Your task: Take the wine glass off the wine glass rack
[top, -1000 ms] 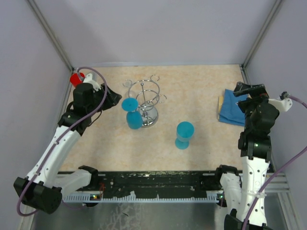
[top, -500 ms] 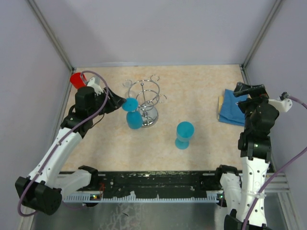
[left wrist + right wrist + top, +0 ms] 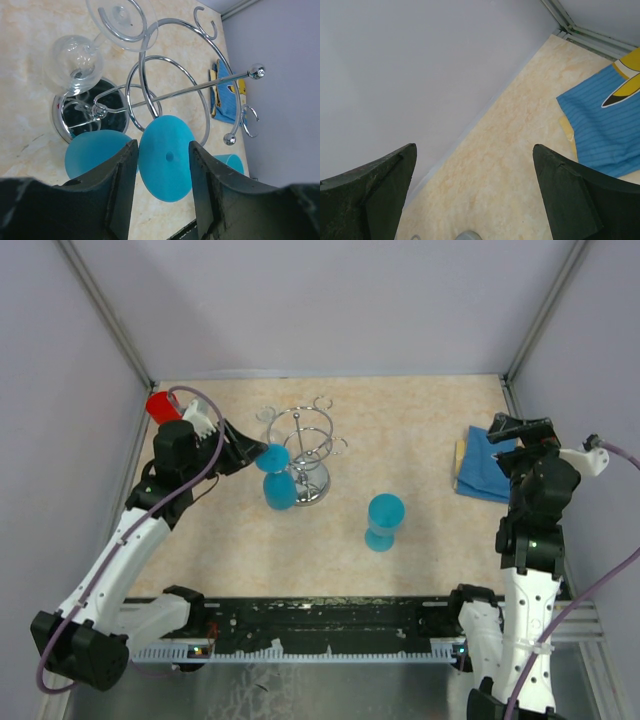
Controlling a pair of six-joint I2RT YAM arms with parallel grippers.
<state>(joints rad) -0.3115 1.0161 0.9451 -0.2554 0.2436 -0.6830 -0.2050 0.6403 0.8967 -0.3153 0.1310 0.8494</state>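
The chrome wine glass rack [image 3: 305, 445] stands at the back middle of the table and shows close up in the left wrist view [image 3: 170, 95]. A blue wine glass [image 3: 277, 480] hangs from it upside down. Its round foot [image 3: 167, 157] lies between my left gripper's [image 3: 160, 147] open jaws, with no visible gap on either side, and its bowl [image 3: 92, 152] is lower left. A clear wine glass [image 3: 75, 70] also hangs on the rack. In the top view my left gripper [image 3: 250, 453] is at the rack's left side. My right gripper [image 3: 520, 425] [image 3: 475, 147] is open and empty at the far right.
A second blue glass [image 3: 384, 521] stands on the table right of the rack. A blue cloth [image 3: 485, 468] lies at the right edge under my right gripper. A red object [image 3: 160, 405] sits in the back left corner. Walls close three sides.
My left gripper has moved right toward the rack until its jaws stand either side of the hanging blue glass's foot. The right arm has not moved.
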